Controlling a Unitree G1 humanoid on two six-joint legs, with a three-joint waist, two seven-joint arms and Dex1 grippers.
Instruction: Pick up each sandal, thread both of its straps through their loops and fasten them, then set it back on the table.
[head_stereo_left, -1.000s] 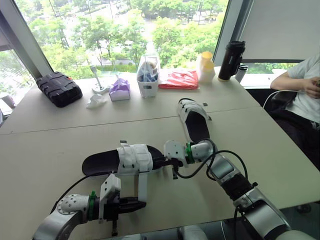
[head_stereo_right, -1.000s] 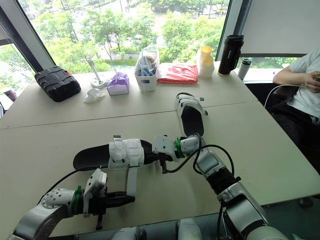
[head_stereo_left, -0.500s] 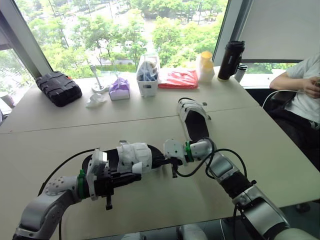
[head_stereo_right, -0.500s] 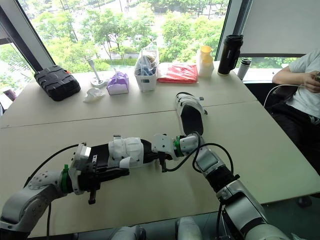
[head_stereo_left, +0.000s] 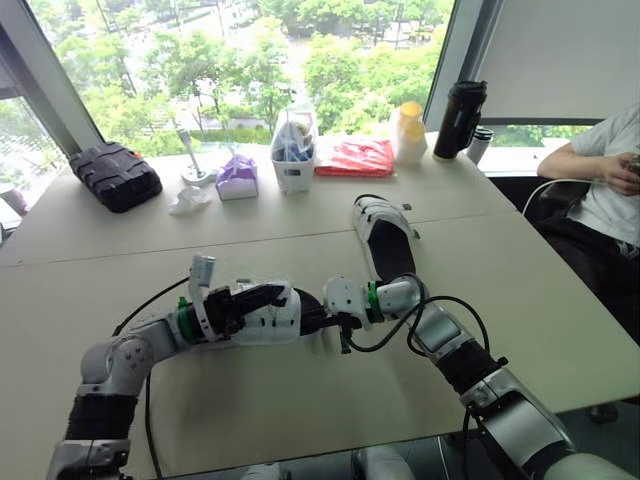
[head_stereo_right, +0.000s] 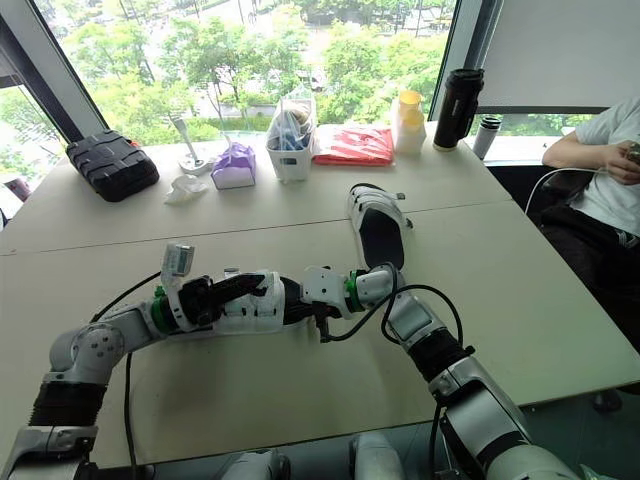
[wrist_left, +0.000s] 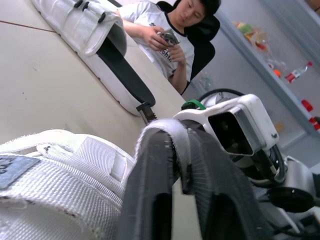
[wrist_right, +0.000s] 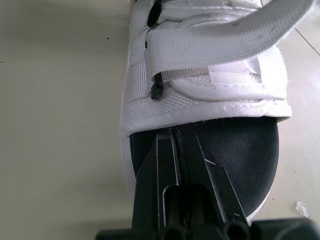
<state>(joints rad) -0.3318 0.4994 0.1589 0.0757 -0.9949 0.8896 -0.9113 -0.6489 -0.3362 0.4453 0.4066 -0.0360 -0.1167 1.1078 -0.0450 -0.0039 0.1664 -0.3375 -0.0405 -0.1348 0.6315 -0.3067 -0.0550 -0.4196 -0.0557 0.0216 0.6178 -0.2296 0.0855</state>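
On the near half of the table (head_stereo_left: 300, 400), the near sandal (head_stereo_left: 280, 322) is held from both ends. The left claw (head_stereo_left: 262, 295) is laid over the white upper, and its fingers are pressed together on a white strap (wrist_left: 165, 132), which is pinched between them. The right claw (wrist_right: 174, 134) is closed tight on the black footbed at the open end of the same sandal, just beside the upper. The far sandal (head_stereo_left: 385, 240) is lying flat beyond the right arm, apart from both claws.

Along the window edge, a white basket (head_stereo_left: 295, 165) is seen with blue items in it; what they are cannot be told. A purple tissue box (head_stereo_left: 238, 178) is set just beside it, and a black case (head_stereo_left: 115, 177) well to the left. A red packet (head_stereo_left: 357, 157), a yellow-capped bottle (head_stereo_left: 410, 132) and a black flask (head_stereo_left: 462, 120) are ranged to the right. A person (head_stereo_left: 610, 180) is seated past the table's right end.
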